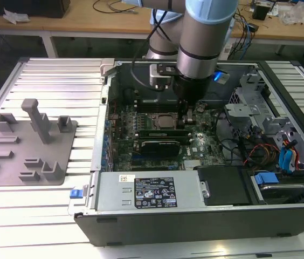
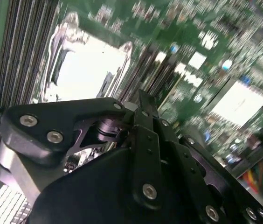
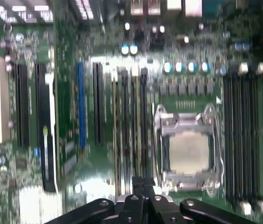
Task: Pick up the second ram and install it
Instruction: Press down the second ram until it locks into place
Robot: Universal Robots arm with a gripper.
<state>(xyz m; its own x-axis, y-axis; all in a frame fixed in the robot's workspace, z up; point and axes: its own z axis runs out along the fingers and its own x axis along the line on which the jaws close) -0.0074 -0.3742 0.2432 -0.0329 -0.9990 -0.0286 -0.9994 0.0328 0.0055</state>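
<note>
Pincer low over motherboard; ram orientation cannot be told.

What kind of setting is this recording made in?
Probably a lab or workshop test bench: an open computer case lies on a slatted metal table, a grey holder tray beside it, and cable-strewn wooden desks behind.

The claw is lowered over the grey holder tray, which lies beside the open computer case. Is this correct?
Not quite. The claw is lowered inside the open computer case, over the motherboard next to the processor socket, not over the grey holder tray. The exterior view shows this. The tray does lie beside the case, on the exterior view's left.
</note>
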